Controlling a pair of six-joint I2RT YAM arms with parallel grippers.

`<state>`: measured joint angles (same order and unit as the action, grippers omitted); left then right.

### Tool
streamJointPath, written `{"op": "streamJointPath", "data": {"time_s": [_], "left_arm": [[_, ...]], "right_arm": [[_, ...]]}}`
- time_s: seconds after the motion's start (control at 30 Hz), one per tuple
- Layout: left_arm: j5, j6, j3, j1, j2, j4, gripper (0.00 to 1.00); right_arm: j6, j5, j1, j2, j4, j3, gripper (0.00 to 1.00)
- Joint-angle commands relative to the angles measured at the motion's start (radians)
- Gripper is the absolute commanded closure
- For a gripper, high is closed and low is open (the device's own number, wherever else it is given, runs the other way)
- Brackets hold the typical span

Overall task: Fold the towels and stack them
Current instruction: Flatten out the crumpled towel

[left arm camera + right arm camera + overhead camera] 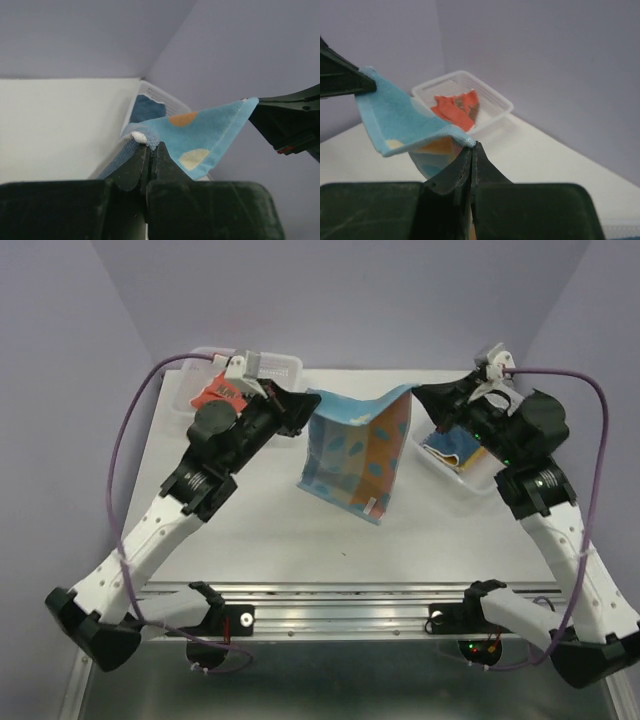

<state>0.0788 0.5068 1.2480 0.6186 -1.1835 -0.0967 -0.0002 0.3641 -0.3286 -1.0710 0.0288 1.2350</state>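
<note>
From where I sit, both arms are raised over the white worktop (300, 540) with one towel strung between them. It is the light blue dotted towel (345, 445), and it hangs in the middle of the overhead view, just behind the worktop's centre. The left jaws are pinched shut on its left top corner and the right jaws are pinched shut on its right top corner. In each wrist view the fingers meet with only a sliver of cloth edge caught between the tips. The top hem sags in the middle from one grip to the other, with the right end a little higher. The rest drops below it in a loose fold. The hanging part shows pale blue with darker spots on the left and an orange face with blue spots on the right (a small label sits at the bottom hem). I cannot tell whether the lower edge touches the worktop.

Behind the left arm stands a white lattice basket (285, 365) at the back left corner, with a red-orange towel (213, 395) crumpled in it. A second basket (432, 466) lies under the right arm at the right side. It holds a navy towel (452, 447) with some yellow showing.
</note>
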Motion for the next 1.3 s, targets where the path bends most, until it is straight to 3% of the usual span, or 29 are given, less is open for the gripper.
{"op": "streamJointPath", "data": {"time_s": [0.0, 0.2, 0.3, 0.47, 0.6, 0.83, 0.93, 1.0, 1.1, 1.27], "left_arm": [[-0.034, 0.067, -0.087, 0.050, 0.224, -0.032, 1.00], [0.067, 0.130, -0.171, 0.182, 0.403, -0.060, 1.00], [0.095, 0.141, -0.164, 0.254, 0.423, -0.061, 1.00], [0.016, 0.137, -0.160, 0.331, 0.426, -0.048, 1.00], [-0.141, 0.137, -0.142, 0.334, 0.392, 0.021, 1.00], [-0.621, 0.159, -0.073, 0.333, 0.276, 0.160, 1.00], [-0.694, 0.133, -0.047, 0.288, 0.199, 0.169, 1.00], [-0.663, 0.124, -0.036, 0.222, 0.156, 0.160, 1.00], [-0.467, 0.113, -0.041, 0.038, 0.018, 0.102, 1.00], [-0.280, 0.009, 0.024, -0.083, -0.200, -0.015, 1.00]], "right_arm": [[0.133, 0.278, -0.006, 0.169, 0.068, -0.017, 0.99], [0.310, 0.510, -0.006, 0.377, 0.017, -0.005, 0.99], [0.333, 0.510, -0.006, 0.425, 0.029, 0.018, 0.99], [0.315, 0.446, -0.006, 0.427, 0.089, 0.027, 0.99], [0.253, 0.281, -0.006, 0.390, 0.152, 0.014, 0.99], [0.166, -0.043, -0.006, 0.214, 0.143, -0.055, 0.99], [0.143, -0.120, -0.006, 0.109, 0.083, -0.087, 0.99], [0.140, -0.157, -0.006, 0.035, 0.028, -0.097, 0.99], [0.120, -0.203, -0.006, -0.042, -0.048, -0.100, 0.99], [0.052, -0.243, -0.004, -0.263, -0.148, -0.042, 0.99]]}}
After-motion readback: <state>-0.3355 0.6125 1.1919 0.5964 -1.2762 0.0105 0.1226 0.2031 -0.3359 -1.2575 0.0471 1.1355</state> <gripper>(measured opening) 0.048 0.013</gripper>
